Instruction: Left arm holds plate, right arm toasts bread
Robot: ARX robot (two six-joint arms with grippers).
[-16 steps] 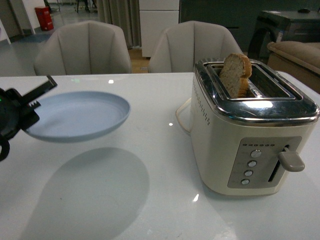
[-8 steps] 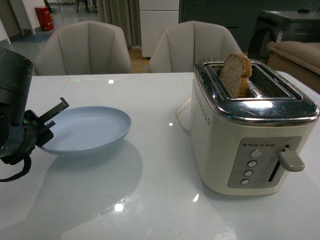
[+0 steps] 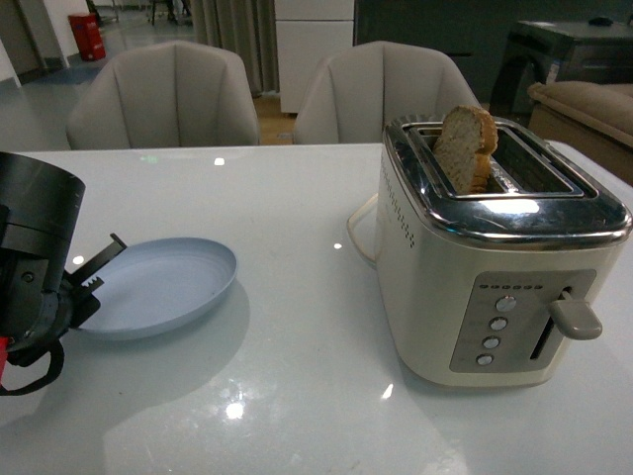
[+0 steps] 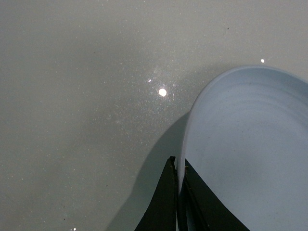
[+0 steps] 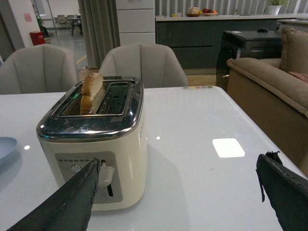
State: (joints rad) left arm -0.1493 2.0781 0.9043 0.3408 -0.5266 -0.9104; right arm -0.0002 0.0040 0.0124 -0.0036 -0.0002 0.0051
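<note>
White table (image 3: 297,198): plate (image 3: 163,285), toaster (image 3: 435,297), bread (image 3: 465,146)

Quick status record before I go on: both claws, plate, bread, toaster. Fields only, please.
left claw: shut on the plate's rim
plate: pale blue, empty, tilted, low over the table; whether it touches the table cannot be told
right claw: open wide, holding nothing, facing the toaster's control end
toaster: cream, standing on the table, apart from the plate
bread: upright in the toaster slot nearer the plate, top sticking out
</note>
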